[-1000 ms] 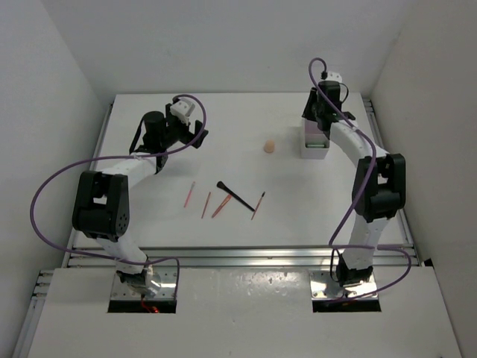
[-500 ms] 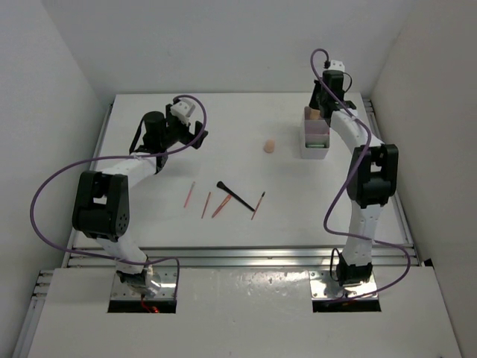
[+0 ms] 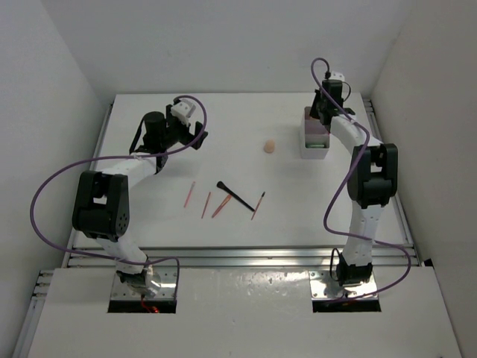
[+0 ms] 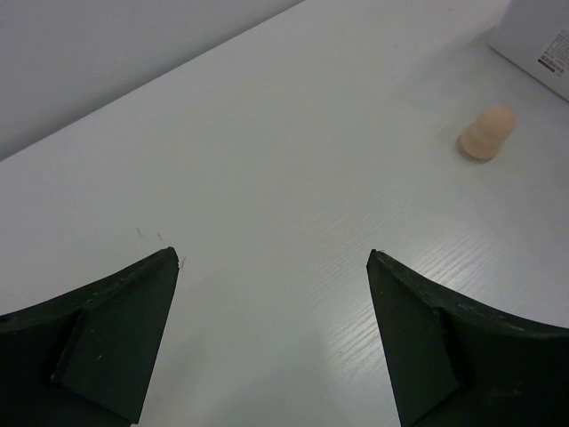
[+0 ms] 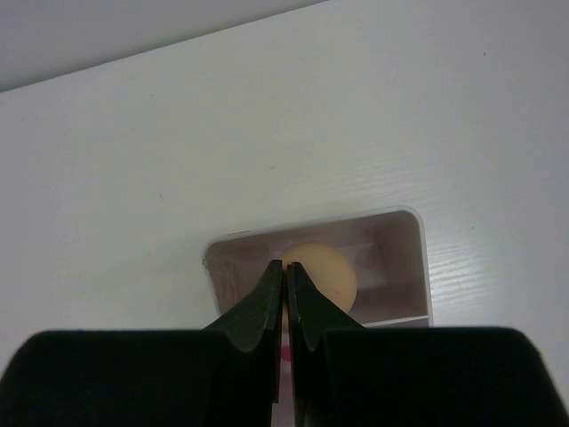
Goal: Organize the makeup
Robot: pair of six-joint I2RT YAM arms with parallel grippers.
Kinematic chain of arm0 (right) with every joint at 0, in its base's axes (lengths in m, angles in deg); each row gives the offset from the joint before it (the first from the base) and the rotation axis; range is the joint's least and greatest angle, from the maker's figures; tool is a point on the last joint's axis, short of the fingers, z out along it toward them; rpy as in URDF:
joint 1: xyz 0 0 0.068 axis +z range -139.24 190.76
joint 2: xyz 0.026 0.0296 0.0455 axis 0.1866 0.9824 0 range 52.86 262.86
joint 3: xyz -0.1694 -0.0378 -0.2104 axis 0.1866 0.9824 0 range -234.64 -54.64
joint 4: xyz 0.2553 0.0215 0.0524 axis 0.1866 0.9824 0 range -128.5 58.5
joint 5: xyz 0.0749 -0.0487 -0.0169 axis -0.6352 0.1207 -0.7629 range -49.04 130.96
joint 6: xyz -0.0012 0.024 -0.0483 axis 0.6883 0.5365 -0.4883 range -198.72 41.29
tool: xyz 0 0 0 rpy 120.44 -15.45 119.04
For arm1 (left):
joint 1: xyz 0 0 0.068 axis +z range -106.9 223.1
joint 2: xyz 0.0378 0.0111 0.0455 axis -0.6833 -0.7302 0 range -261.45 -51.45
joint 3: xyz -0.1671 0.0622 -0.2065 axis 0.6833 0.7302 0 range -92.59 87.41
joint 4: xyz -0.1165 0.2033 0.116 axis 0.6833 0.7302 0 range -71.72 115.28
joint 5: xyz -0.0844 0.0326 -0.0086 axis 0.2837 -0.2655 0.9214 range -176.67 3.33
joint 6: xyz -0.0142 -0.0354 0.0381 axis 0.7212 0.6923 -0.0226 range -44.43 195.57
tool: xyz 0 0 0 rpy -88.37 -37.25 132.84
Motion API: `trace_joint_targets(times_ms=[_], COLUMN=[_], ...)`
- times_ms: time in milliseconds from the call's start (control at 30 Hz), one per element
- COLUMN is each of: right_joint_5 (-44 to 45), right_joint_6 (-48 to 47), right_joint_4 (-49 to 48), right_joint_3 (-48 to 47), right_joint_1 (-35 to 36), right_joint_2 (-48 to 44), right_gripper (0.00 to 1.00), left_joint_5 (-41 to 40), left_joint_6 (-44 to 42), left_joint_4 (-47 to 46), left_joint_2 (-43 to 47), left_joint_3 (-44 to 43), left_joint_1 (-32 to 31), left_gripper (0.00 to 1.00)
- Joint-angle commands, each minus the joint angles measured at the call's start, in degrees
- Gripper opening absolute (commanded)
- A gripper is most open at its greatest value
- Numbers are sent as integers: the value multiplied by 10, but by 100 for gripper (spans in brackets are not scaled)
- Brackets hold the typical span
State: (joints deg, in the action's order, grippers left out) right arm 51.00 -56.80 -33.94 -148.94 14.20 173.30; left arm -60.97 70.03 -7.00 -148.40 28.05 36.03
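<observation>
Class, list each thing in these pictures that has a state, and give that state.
Left black two-finger gripper, open, empty
Right black two-finger gripper, shut, empty
White translucent box, holds a beige egg-shaped sponge
Second beige sponge, loose, outside box
Black brush, lying flat
Thin pink pencils, lying flat

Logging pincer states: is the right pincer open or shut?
Shut: right pincer tips meet over the beige egg-shaped sponge inside the white translucent box.

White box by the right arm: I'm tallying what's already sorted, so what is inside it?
A beige sponge lies in the far compartment of the white box. The shut right tool covers the nearer compartments in the right wrist view, but the top view shows something green in the nearest one.
</observation>
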Motion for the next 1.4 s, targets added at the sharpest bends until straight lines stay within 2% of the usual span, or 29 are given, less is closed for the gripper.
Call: trace_joint_targets(times_ms=[0, 333, 467, 567, 600, 733, 900, 1033, 1367], right_joint_5=[6, -20, -27, -27, -23, -25, -55, -121, -164], right_joint_6=[14, 8, -28, -56, -70, -99, -144, -153, -126], right_joint_4=[19, 42, 11, 0, -6, -16, 19, 102, 175], right_joint_3=[7, -21, -12, -26, -29, -38, -37, -35, -45], right_joint_1=[-5, -8, -5, -1, 2, 10, 46, 85, 134], right_joint_2=[-15, 2, -34, -53, -57, -82, -95, -72, 1], right_gripper=[5, 5, 11, 25, 36, 48, 56, 65, 71], left_joint_5=[7, 7, 7, 7, 13, 13, 13, 18, 18], left_joint_6=[-3, -3, -3, -3, -3, -3, -3, -3, -9], left_joint_4=[-8, -8, -8, -8, -8, -8, -13, -14, -14], left_joint_2=[23, 35, 35, 35, 35, 35, 40, 40, 51], left_joint_3=[3, 13, 13, 13, 13, 19, 19, 24, 34], left_joint_1=[7, 7, 7, 7, 7, 1, 1, 1, 1], left_gripper=[94, 94, 94, 94, 94, 94, 94, 94, 94])
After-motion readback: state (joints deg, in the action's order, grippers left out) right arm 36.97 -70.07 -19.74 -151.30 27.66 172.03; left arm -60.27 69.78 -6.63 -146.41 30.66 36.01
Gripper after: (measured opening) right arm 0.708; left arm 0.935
